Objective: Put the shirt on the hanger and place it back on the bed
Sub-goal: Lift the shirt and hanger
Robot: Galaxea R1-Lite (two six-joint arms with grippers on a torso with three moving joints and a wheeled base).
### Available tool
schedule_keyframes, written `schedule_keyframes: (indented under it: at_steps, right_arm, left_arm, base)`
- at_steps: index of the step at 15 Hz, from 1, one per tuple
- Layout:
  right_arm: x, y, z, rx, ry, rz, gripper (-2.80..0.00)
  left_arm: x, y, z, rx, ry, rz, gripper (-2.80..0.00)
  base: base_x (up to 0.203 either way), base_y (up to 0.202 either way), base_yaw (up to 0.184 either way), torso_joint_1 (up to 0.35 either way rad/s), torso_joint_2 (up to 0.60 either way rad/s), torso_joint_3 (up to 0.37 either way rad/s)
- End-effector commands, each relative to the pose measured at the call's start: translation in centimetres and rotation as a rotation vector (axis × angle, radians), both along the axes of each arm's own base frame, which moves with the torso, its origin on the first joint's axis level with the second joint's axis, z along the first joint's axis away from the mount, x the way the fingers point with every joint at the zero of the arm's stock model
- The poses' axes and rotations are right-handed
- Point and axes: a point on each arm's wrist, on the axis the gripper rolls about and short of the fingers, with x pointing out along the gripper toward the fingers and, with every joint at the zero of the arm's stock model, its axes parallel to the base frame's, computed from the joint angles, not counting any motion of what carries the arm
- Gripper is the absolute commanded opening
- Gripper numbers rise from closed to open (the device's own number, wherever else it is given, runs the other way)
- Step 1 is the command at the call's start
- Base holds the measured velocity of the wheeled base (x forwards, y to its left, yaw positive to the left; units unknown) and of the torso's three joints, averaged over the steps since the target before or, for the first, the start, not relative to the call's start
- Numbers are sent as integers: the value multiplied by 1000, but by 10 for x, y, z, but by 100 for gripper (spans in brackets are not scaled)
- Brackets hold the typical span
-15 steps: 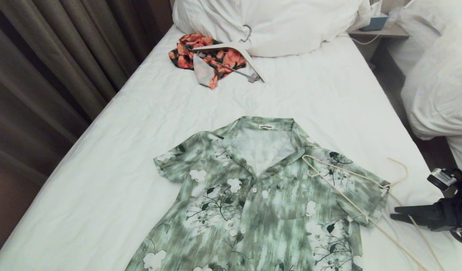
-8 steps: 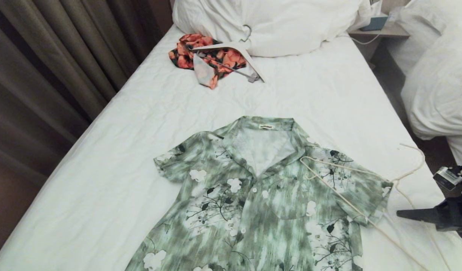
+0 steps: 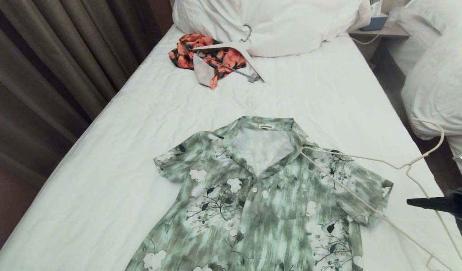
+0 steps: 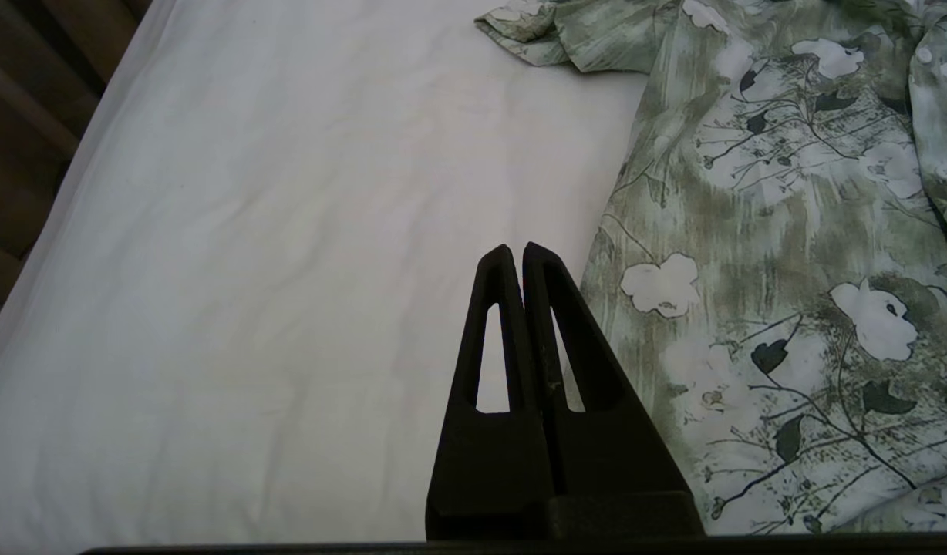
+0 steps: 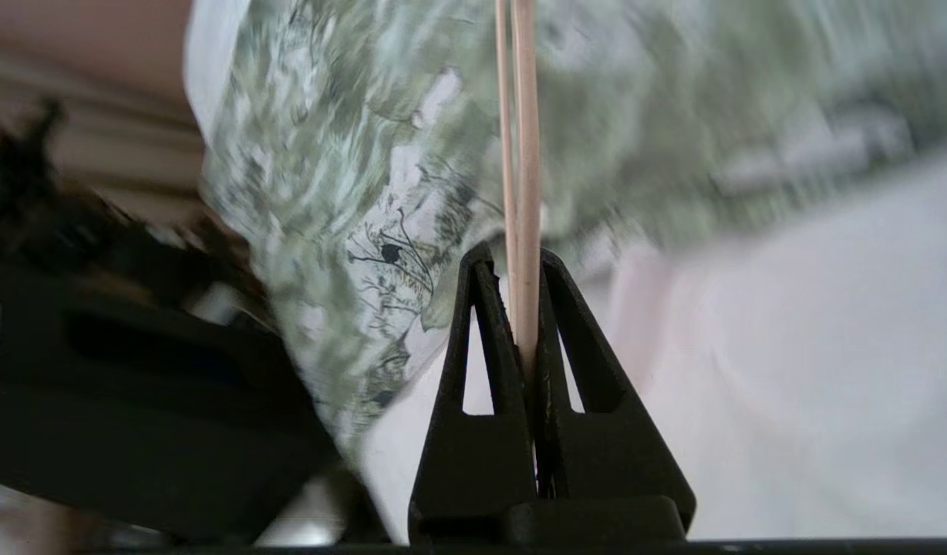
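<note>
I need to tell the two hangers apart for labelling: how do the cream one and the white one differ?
The cream hanger is thin wire, clamped in the right claw with one end over the green shirt. The white hanger is wide and flat with a metal hook, lying untouched on the orange garment. Both are over the bed.

Two garments lie on one bed (image 3: 140, 113): a green shirt (image 3: 253, 203) and an orange floral garment (image 3: 212, 56). Two hangers show: a thin cream hanger (image 3: 366, 160) and a flat white hanger (image 3: 249, 56).

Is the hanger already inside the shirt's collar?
No, the hanger lies across the outside of the shirt, over its shoulder and sleeve, with the right gripper shut on its wire.
</note>
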Motion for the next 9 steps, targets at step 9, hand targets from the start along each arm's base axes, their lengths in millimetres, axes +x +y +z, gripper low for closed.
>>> schedule_keyframes:
  at_steps: [9]
  right_arm:
    - [-28,64,57,-201,-462,257,-280]
  left_arm:
    - [0,0,0,0,1,0,-280]
  base:
    - [0,0,0,0,0,0]
